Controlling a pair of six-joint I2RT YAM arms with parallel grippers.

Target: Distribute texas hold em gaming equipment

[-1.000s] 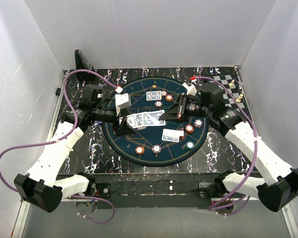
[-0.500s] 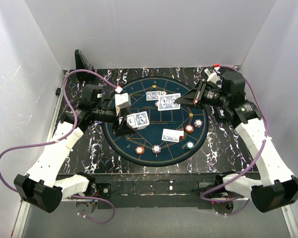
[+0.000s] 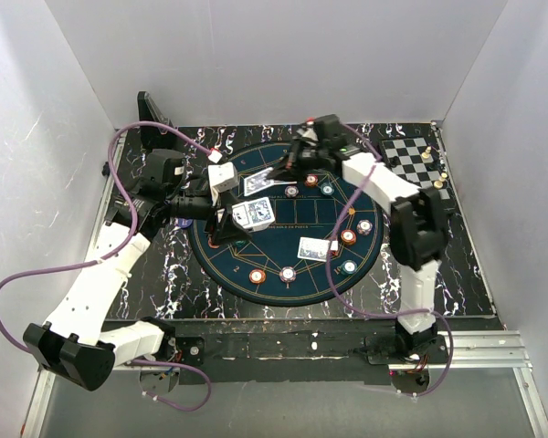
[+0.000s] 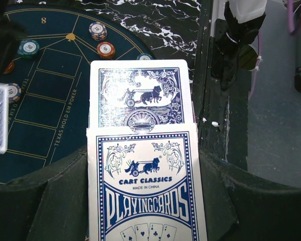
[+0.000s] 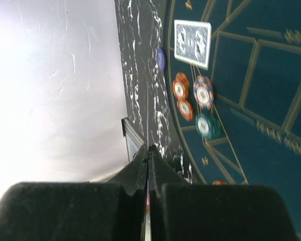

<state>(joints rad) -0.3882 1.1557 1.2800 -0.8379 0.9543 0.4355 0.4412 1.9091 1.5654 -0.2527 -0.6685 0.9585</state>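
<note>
Fingers (image 5: pixel 80 211) of right gripper (image 5: pixel 148 150) pinched together on blue-backed white paper playing card (image 3: pixel 258 182), edge-on between them, far side. Left gripper (image 3: pixel 230 219) clamps blue-and-white cardboard card pack (image 4: pixel 148 201).

Playing cards (image 4: pixel 137 98) with blue ornate carriage-print backs and white borders, round mat (image 3: pixel 292 224) dark blue with gold lines, poker chips (image 5: pixel 203 93) striped orange, maroon and teal, blue disc (image 5: pixel 160 58), black table (image 3: pixel 178 274) veined white like marble, black-and-white checked chessboard (image 3: pixel 406 153), arms (image 3: pixel 100 283) white with black joints.
</note>
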